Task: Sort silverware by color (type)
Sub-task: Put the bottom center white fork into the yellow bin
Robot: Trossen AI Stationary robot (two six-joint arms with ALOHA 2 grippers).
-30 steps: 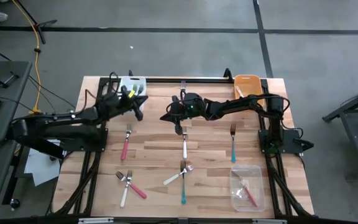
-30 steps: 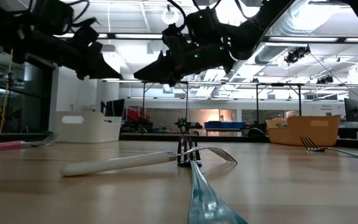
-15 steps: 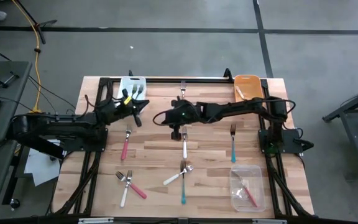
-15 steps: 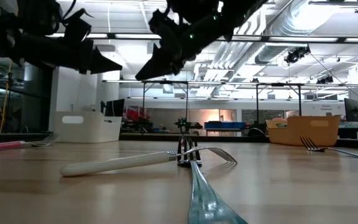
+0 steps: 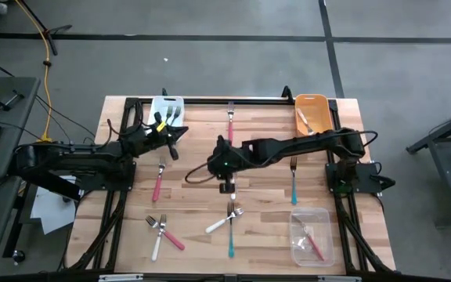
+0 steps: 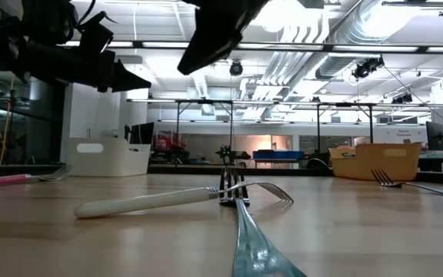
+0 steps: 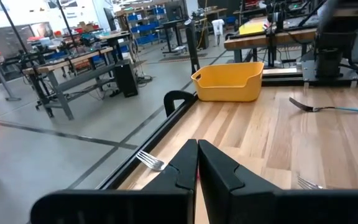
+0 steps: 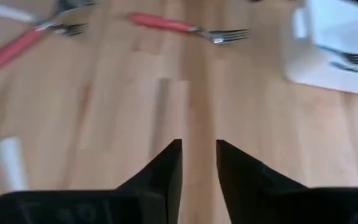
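Since a moment ago the right gripper [image 5: 214,168] has swung out over mid-worktop [image 5: 265,204], fingers slightly parted, empty; left gripper [image 5: 180,130] pinched closed near the white bin [image 5: 166,104].

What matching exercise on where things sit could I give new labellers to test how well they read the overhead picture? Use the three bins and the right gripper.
Things:
1. white bin
2. orange bin
3. clear bin
4. right gripper

Places on the table, as the high view shows it:
A. lower right corner
B. over the middle
C. upper edge, left part
D. upper right corner

Pairs: 1-C, 2-D, 3-A, 4-B
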